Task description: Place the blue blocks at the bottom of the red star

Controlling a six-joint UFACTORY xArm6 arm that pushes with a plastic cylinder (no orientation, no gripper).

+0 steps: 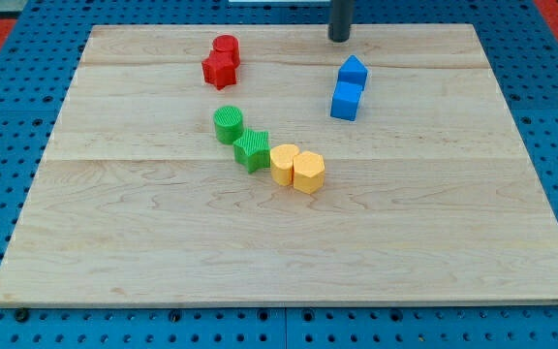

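- Nearest the camera, the pale wooden board [289, 252] lies bare toward the view's bottom; the yellow pentagon-like block [308, 173] touches a rounder yellow block [284, 163] near the middle.
- A green star-like block [252, 149] and a green cylinder [228, 124] continue that chain up and to the view's left.
- The red star [219, 70] sits touching a red cylinder [227, 48] at the view's upper left.
- The two blue blocks, a pointed blue block [353, 71] and a blue cube [346, 100], touch each other at the view's upper right, well apart from the star.
- The tip [340, 38] stands just above the pointed block; the arm carries no pincer, so nothing is held.
- Risk: pushed leftward, the blue pair may split, or plough into the green cylinder, which lies near the spot below the star.
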